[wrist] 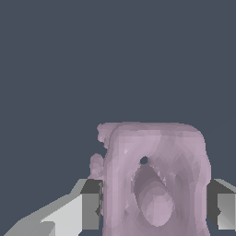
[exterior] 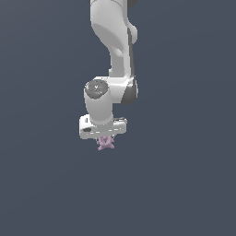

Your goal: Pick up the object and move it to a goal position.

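The object [exterior: 105, 143] is a small pale pink-mauve lumpy figurine with short knobby bits. In the exterior view it sticks out just below the white gripper [exterior: 105, 138], near the middle of the picture. In the wrist view the object [wrist: 154, 179] fills the space between the two fingers [wrist: 90, 205], which press against its sides. The gripper [wrist: 154, 207] is shut on the object. The white arm [exterior: 115, 46] comes down from the top of the exterior view. The object's upper part is hidden by the hand.
A plain dark blue-grey surface [exterior: 184, 184] fills the rest of both views. No other objects or edges show.
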Controlling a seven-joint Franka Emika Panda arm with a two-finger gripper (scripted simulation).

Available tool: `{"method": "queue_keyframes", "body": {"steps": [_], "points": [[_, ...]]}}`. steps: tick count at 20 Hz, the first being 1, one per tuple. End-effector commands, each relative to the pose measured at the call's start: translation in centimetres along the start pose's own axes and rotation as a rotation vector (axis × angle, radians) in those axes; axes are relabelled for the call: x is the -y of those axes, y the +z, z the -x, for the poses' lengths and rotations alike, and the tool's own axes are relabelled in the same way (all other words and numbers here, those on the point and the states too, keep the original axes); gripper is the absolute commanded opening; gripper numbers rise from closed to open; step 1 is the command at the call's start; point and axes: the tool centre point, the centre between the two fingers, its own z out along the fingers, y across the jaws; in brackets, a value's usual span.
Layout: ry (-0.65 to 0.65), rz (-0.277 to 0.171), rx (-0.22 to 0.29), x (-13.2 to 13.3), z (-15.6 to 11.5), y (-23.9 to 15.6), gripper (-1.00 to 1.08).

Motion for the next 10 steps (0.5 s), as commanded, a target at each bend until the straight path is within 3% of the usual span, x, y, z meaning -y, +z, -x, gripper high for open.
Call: {"method": "queue_keyframes", "body": {"steps": [1, 10], "points": [[0.0, 0.0, 0.0, 1.7, 0.1, -2.1, -1.0], [0.002, 0.001, 0.006, 9.0, 0.3, -10.7, -1.0]]}}
